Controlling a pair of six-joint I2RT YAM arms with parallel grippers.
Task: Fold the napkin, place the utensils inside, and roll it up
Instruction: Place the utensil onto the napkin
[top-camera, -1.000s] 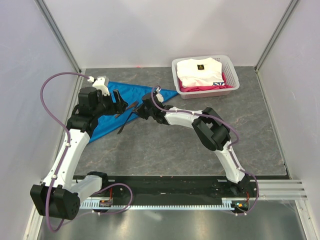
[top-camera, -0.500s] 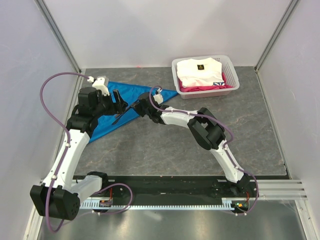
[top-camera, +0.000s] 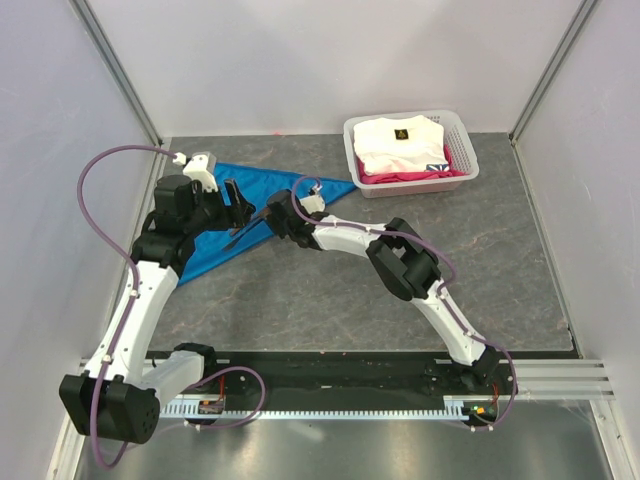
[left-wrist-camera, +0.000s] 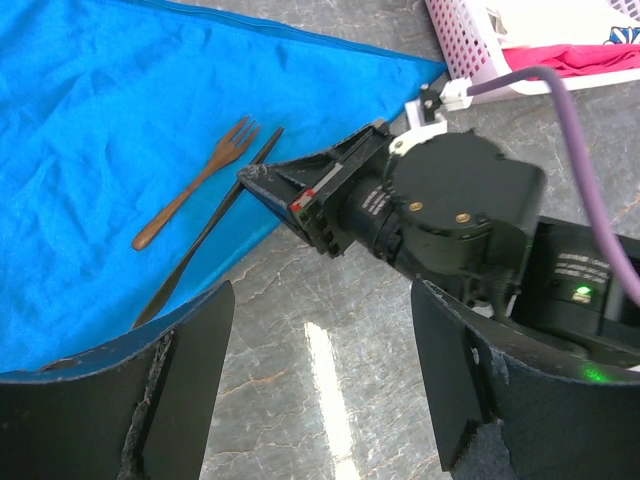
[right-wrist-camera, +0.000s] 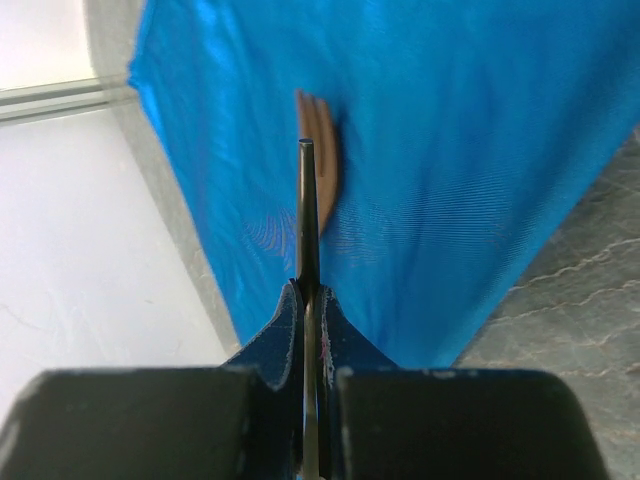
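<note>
The bright blue napkin (top-camera: 262, 180) lies folded into a triangle at the back left of the table. A brownish fork (left-wrist-camera: 200, 178) rests on it. My right gripper (top-camera: 268, 214) is shut on the dark metallic utensil (right-wrist-camera: 306, 210), gripping it nearer one end, and holds it low over the napkin's (right-wrist-camera: 450, 150) near edge, right beside the fork (right-wrist-camera: 325, 160). The dark utensil (left-wrist-camera: 205, 240) runs parallel to the fork. My left gripper (left-wrist-camera: 322, 300) is open and empty, hovering above the napkin.
A pale pink-white basket (top-camera: 468, 165) with folded white and pink clothes (top-camera: 400, 140) stands at the back right, close to the napkin's right tip. White walls enclose the grey marbled table (top-camera: 330, 290) on three sides.
My right gripper has moved left over the napkin with the dark utensil held in it, ending beside the fork. The left arm has barely moved.
</note>
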